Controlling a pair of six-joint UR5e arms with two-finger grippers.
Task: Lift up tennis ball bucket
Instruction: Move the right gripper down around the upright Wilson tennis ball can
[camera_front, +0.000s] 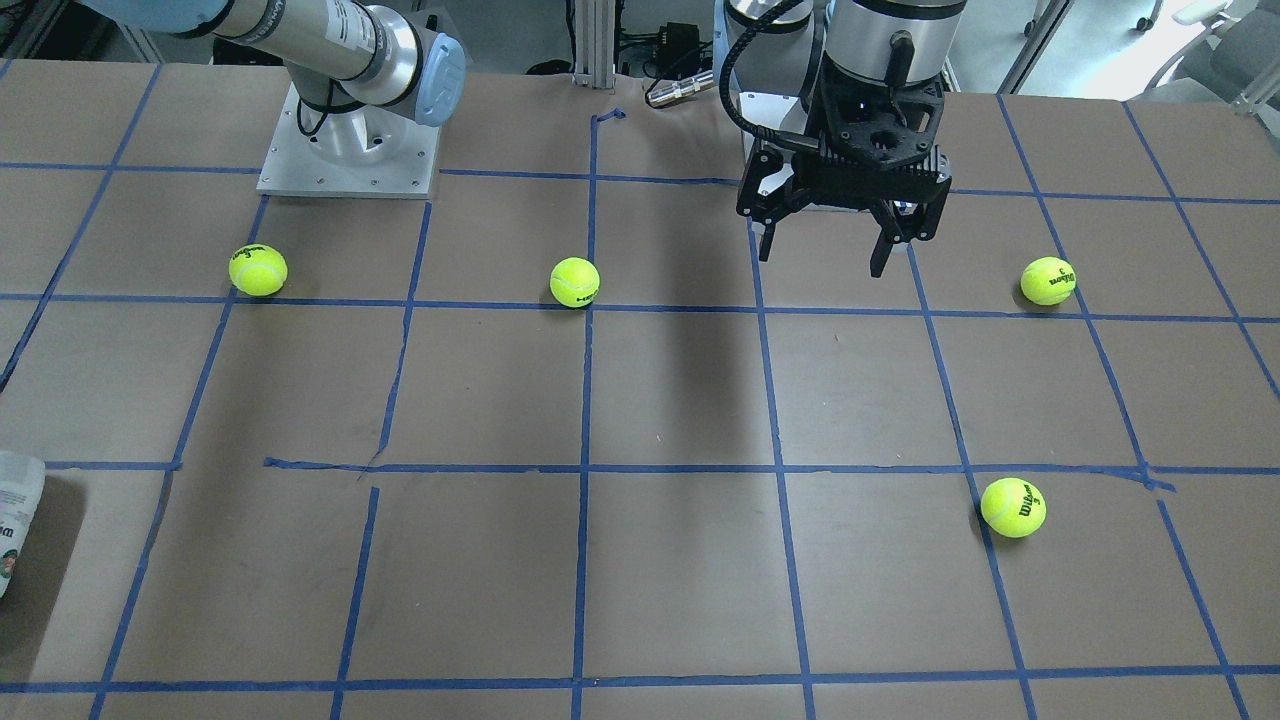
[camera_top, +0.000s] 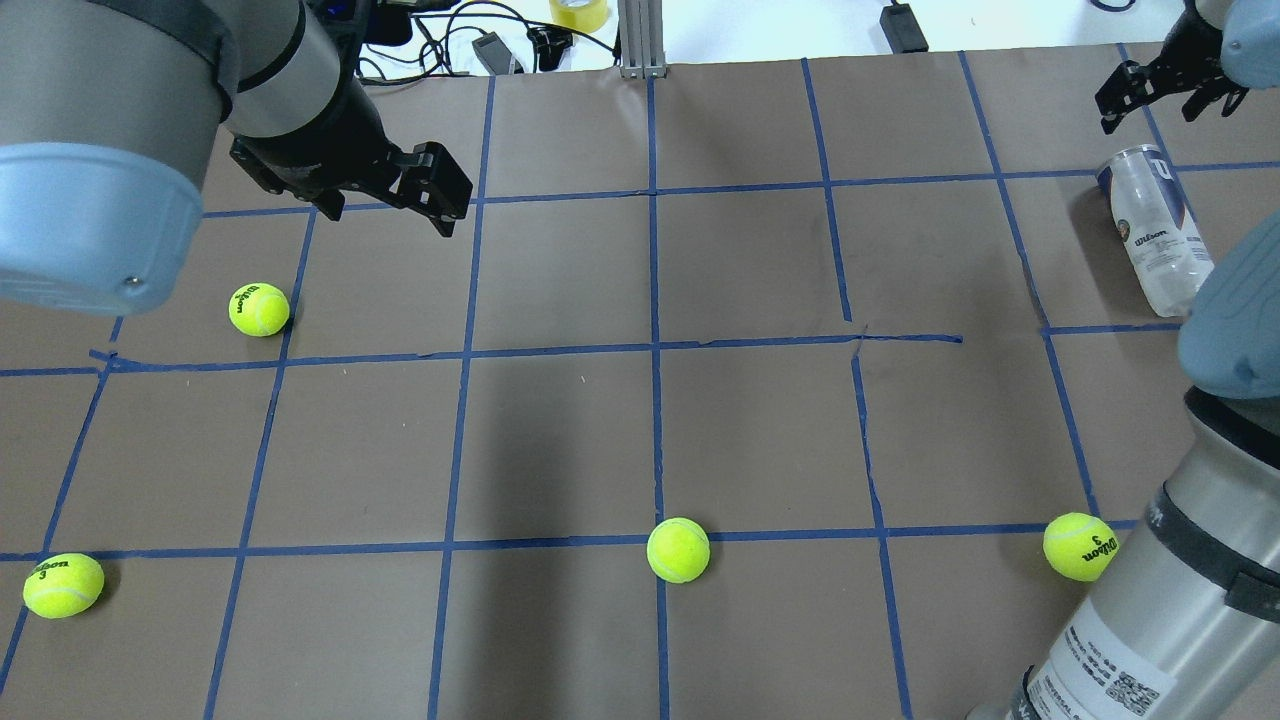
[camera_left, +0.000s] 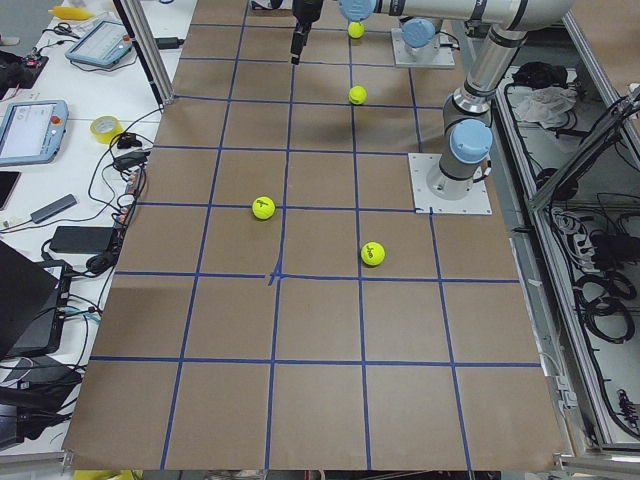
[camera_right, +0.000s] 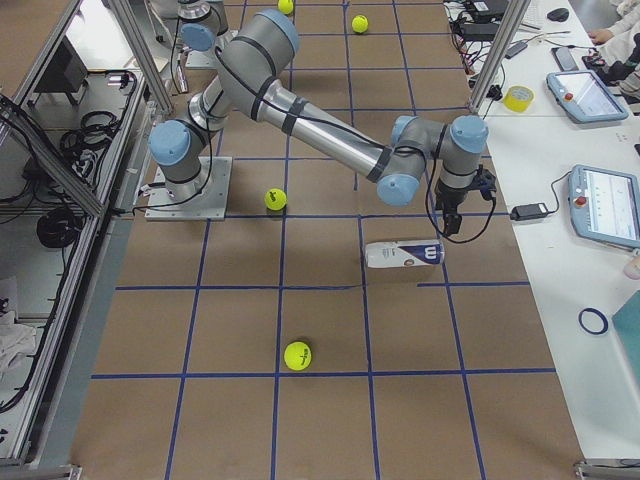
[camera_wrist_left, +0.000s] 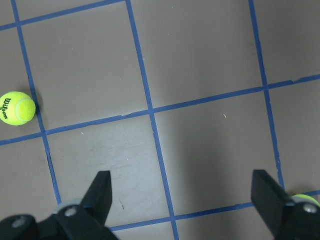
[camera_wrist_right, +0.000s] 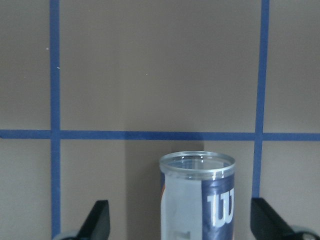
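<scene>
The tennis ball bucket (camera_top: 1155, 232) is a clear can with a white and navy label. It lies on its side at the table's right side, and shows in the exterior right view (camera_right: 405, 254) and at the front-facing view's edge (camera_front: 14, 520). My right gripper (camera_top: 1165, 88) is open and empty, and hovers above the can's open end. In the right wrist view the can (camera_wrist_right: 197, 200) lies between the spread fingers (camera_wrist_right: 100, 220). My left gripper (camera_front: 825, 250) is open and empty, held above the table far from the can.
Several yellow-green tennis balls lie loose on the brown, blue-taped table: one in the middle (camera_top: 678, 550), one near the right arm's base (camera_top: 1080, 546), two on the left (camera_top: 259, 309) (camera_top: 63, 585). The table's far edge is just behind the right gripper.
</scene>
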